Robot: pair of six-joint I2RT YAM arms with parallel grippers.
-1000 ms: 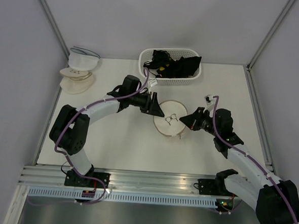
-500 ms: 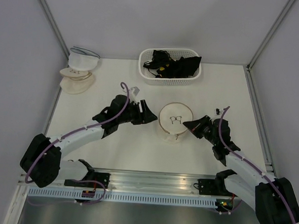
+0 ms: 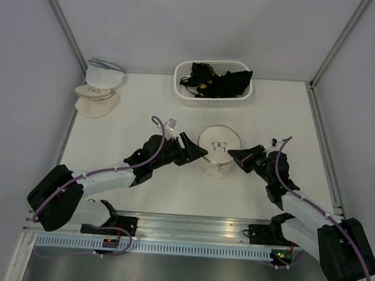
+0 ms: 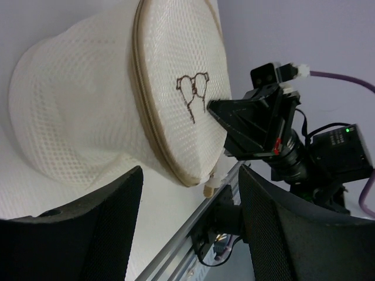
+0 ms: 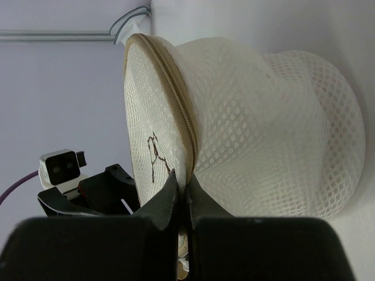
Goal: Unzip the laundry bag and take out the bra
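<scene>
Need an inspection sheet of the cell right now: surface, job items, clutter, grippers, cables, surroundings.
Surface: white table, matte.
Job's things: laundry bag mid-table, zip looks closed where visible; bra: nothing seen.
Clutter: basket of black garments at the back; stacked pouches back left.
Grippers: left gripper open, facing the bag's side; right gripper shut, tips at the zip line.
Cables: purple cables loop off both wrists.
Surroundings: grey walls; rail at near edge.

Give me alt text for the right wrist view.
The right gripper, fingers closed, touches the zipped rim of the cream mesh laundry bag, whose dome fills most of the frame. The left arm shows dark beyond the bag, at lower left.
</scene>
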